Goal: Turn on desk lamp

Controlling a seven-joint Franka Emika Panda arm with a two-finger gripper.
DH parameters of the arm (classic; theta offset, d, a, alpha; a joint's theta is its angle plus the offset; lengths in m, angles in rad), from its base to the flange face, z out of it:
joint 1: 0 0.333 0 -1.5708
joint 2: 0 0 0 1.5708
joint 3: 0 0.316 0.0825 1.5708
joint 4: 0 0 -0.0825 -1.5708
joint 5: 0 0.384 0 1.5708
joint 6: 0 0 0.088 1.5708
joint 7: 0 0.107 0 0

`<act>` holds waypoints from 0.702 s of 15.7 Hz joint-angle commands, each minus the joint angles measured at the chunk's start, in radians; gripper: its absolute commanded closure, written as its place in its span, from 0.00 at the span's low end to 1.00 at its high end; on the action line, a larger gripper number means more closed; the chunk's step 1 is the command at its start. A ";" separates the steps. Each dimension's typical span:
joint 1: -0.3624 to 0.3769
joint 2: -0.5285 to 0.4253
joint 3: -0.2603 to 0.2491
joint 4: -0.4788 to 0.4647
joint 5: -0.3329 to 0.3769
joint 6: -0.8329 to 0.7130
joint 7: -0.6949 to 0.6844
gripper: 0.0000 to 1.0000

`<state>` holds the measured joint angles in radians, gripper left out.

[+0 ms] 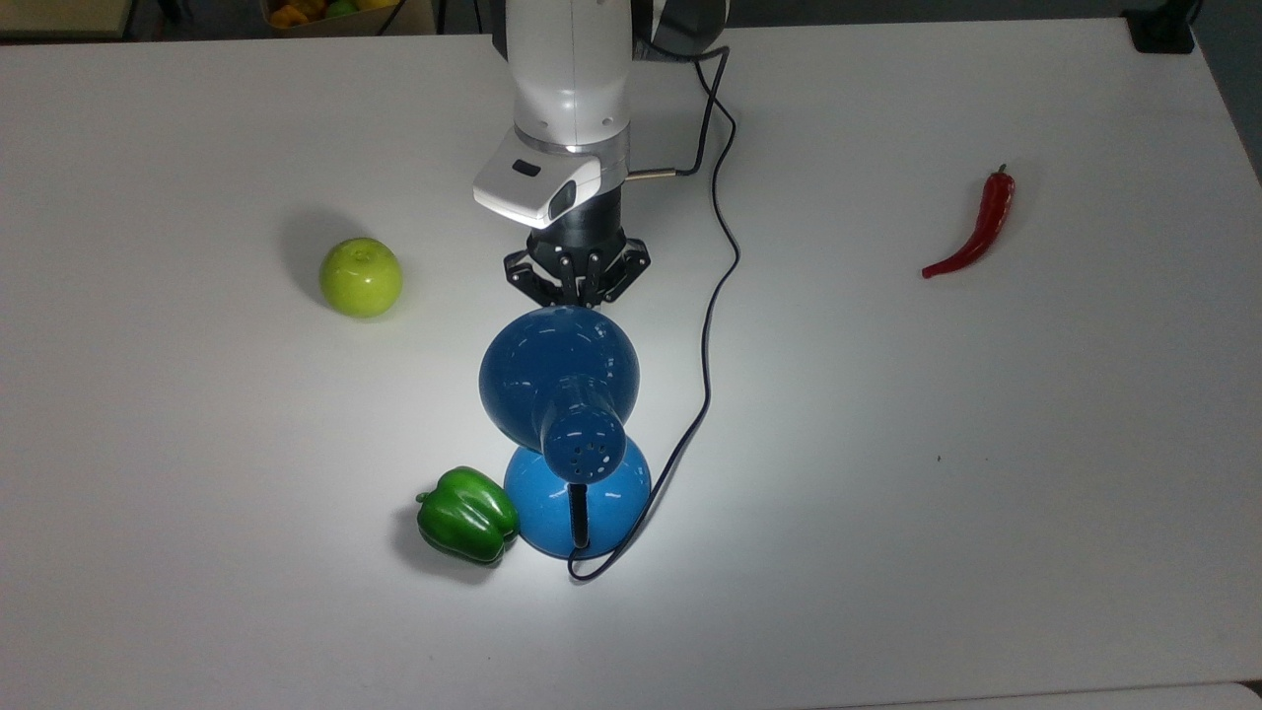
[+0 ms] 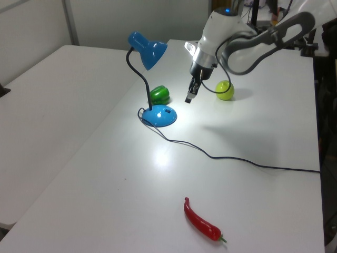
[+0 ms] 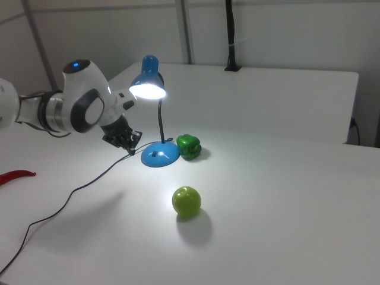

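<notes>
Left view shows the pincer (image 2: pixel 188 98) clenched on nothing, hanging above the bench (image 2: pixel 253 200). Just past it stands the lit desk lamp (image 2: pixel 159 115), whose glossy dome looks slippery and top-heavy on its thin neck. Any further touch belongs on the broad base, which seems steadier, beside the green pepper (image 2: pixel 159 95).

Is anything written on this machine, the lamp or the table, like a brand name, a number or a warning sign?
None: no readable text stands on anything in these views.
The desk lamp: plain glossy blue, no lettering.
The robot arm: plain white shell, and a blue indicator light in the left view, not a sign.
The green apple, green bell pepper and red chili pepper: unlabelled.
</notes>
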<state>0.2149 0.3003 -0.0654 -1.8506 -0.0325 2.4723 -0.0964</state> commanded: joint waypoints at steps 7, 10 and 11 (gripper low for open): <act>0.006 -0.282 0.004 -0.018 0.002 -0.505 0.012 0.00; 0.001 -0.317 0.003 0.066 0.016 -0.674 0.014 0.00; 0.001 -0.319 0.001 0.108 0.025 -0.740 0.014 0.00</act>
<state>0.2147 0.0145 -0.0605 -1.8233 -0.0306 1.8971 -0.0939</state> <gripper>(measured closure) 0.110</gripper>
